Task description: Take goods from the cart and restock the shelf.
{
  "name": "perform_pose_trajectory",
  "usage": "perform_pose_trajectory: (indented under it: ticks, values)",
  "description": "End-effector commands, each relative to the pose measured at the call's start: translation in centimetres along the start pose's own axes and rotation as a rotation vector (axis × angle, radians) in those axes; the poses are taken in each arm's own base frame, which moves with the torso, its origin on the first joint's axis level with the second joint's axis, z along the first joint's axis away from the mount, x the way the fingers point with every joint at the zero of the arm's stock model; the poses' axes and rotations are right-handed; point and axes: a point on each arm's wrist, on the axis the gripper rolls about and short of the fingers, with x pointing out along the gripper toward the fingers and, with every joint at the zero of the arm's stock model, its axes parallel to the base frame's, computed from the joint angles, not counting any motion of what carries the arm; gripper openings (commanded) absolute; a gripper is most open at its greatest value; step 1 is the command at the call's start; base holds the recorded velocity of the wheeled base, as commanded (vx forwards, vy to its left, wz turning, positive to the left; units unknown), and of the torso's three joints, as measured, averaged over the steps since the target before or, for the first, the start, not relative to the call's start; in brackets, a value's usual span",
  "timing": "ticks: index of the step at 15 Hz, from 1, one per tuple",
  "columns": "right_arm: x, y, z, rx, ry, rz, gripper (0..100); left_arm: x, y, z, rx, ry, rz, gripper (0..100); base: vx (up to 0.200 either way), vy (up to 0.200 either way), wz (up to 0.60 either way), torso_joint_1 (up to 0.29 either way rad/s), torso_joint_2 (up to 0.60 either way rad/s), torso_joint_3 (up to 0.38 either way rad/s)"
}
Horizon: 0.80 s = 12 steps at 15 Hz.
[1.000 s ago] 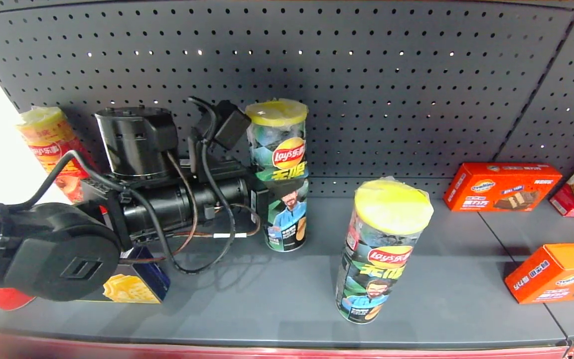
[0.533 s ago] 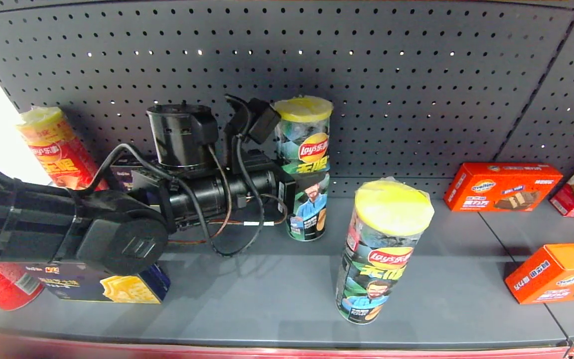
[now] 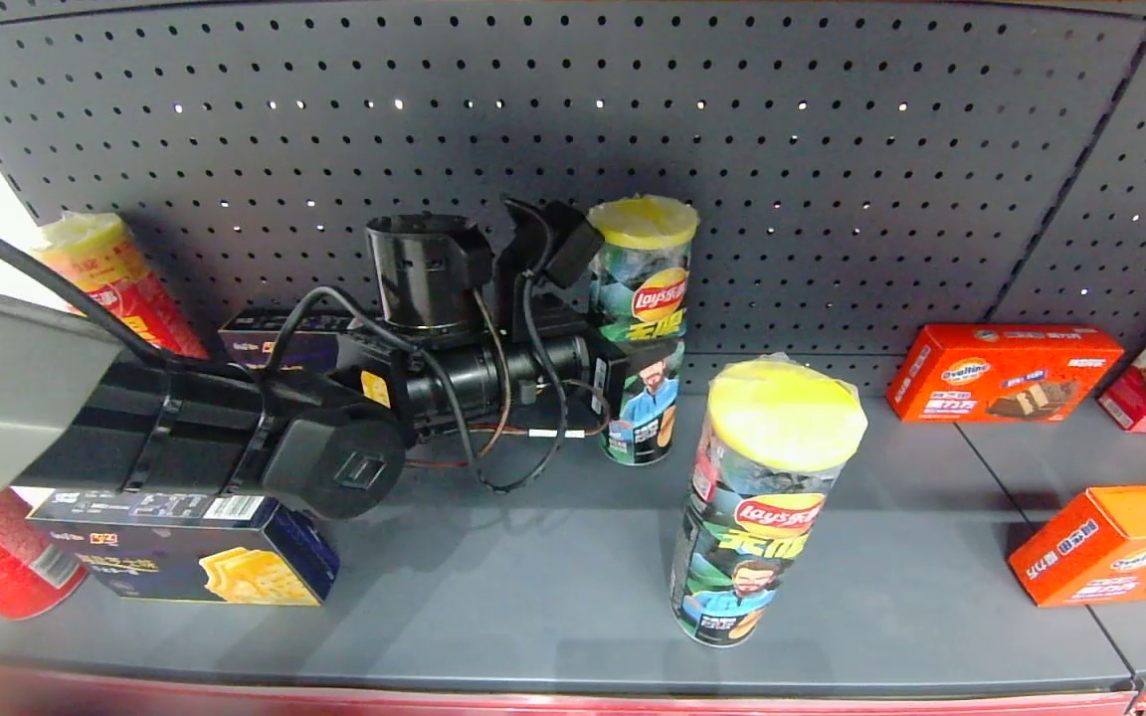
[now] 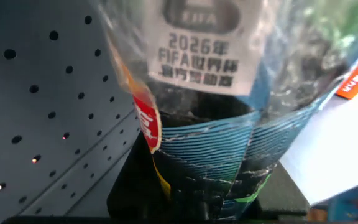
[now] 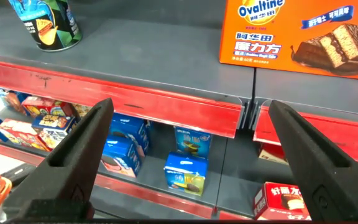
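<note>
Chip canister [image 3: 645, 298]: tall tube with a yellow lid and a clear wrap over green-and-blue print showing a figure. It stands upright at the back of the shelf [image 3: 533, 597], close to the pegboard [image 3: 732, 149]. The left gripper [image 3: 633, 363] is clamped around its middle. The right gripper [image 5: 191, 155] is spread wide and holds nothing, below the shelf edge. A matching canister [image 3: 762, 497] stands nearer the front.

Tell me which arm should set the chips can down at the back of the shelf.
Left. The left gripper holds the can upright close to the pegboard. The right gripper hangs open and empty, low by the red shelf edge.
</note>
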Motion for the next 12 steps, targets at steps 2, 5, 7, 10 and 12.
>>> perform_pose_trajectory:
  ticks: [2, 5, 7, 10, 12]
  values:
    - [0.0, 0.0, 0.0, 0.0, 0.001, 0.0, 100, 1.1, 0.5, -0.9, -0.002, 0.006, -0.003, 0, 0.0, 0.0, 0.0, 0.0, 0.0, 0.0]
    - [0.0, 0.0, 0.0, 0.0, 0.001, 0.0, 100, 1.6, 0.9, -1.7, 0.01, 0.018, -0.006, 0, 0.0, 0.0, 0.0, 0.0, 0.0, 0.0]
    - [0.0, 0.0, 0.0, 0.0, 0.001, 0.0, 100, 1.9, 1.0, -2.2, 0.014, 0.017, -0.004, 0, 0.0, 0.0, 0.0, 0.0, 0.0, 0.0]
    - [0.0, 0.0, 0.0, 0.0, 0.001, 0.0, 100, 2.6, 1.3, -3.2, 0.025, -0.009, -0.002, 0, 0.0, 0.0, 0.0, 0.0, 0.0, 0.0]
    - [0.0, 0.0, 0.0, 0.0, 0.002, 0.0, 100, 2.9, 1.4, -3.5, 0.027, -0.012, -0.002, 0, 0.0, 0.0, 0.0, 0.0, 0.0, 0.0]
